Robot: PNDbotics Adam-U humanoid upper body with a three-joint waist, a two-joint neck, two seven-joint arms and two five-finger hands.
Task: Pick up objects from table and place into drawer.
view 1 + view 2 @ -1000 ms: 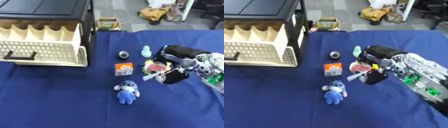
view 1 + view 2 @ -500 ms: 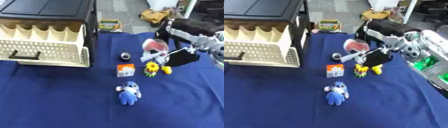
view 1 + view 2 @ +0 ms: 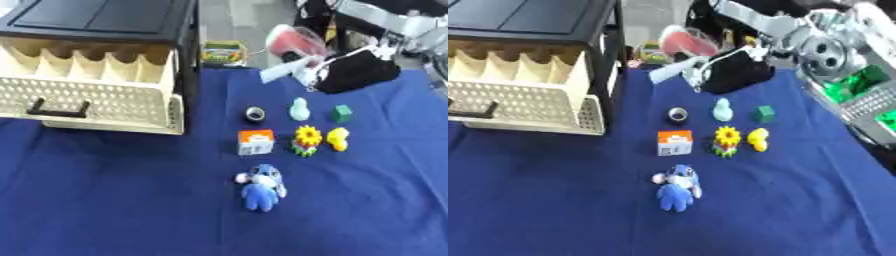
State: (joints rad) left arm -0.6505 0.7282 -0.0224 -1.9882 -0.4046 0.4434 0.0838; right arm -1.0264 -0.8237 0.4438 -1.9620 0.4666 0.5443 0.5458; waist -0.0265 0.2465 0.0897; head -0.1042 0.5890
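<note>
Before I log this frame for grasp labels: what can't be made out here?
- Right robot hand: motion blur in both views, so its grip on the pink object can't be judged.
- Pink object: blurred, identity unclear.
- Drawer: its front wall hides the floor, contents unseen.
- Left robot hand: in neither view.
- Small dark ring: too small to identify.

Counter [image 3: 105, 200] covered edge to edge in deep blue cloth, faint creases, even overhead light, no hard shadows. At 10 o'clock a black cabinet [image 3: 96, 20], flat dark top. Beyond the counter's far edge, 12 o'clock, pale grey floor [image 3: 229, 20]. A small box with green and yellow sides [image 3: 223, 51] sits at that far edge. In the right eye view, 3 o'clock, bright green parts behind a pale mesh [image 3: 868, 95], too blurred to identify.
</note>
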